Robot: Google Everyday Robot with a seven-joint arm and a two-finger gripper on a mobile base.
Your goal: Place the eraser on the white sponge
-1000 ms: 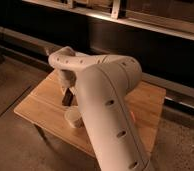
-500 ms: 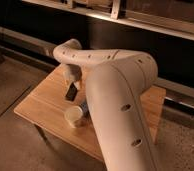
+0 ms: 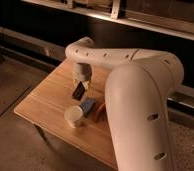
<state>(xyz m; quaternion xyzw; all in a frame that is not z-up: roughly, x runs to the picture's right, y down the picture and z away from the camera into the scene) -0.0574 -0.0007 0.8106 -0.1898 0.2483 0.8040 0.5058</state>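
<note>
My gripper [image 3: 80, 86] hangs over the middle of the wooden table [image 3: 45, 100], at the end of the white arm that reaches in from the right. It is shut on the eraser [image 3: 78, 93], a small black block held tilted well above the tabletop. The white sponge [image 3: 87, 106], a flat bluish-grey pad, lies on the table a little in front of and to the right of the eraser. The eraser is apart from the sponge.
A round cream cup [image 3: 74, 116] stands by the sponge's near left corner. A thin orange object [image 3: 99, 110] lies against the sponge's right side, partly hidden by my arm. A dark shelf wall runs behind the table; bare floor lies to the left.
My arm has swung back and to the right, uncovering the sponge and the orange object. The gripper still holds the eraser, now above the table near the sponge.
</note>
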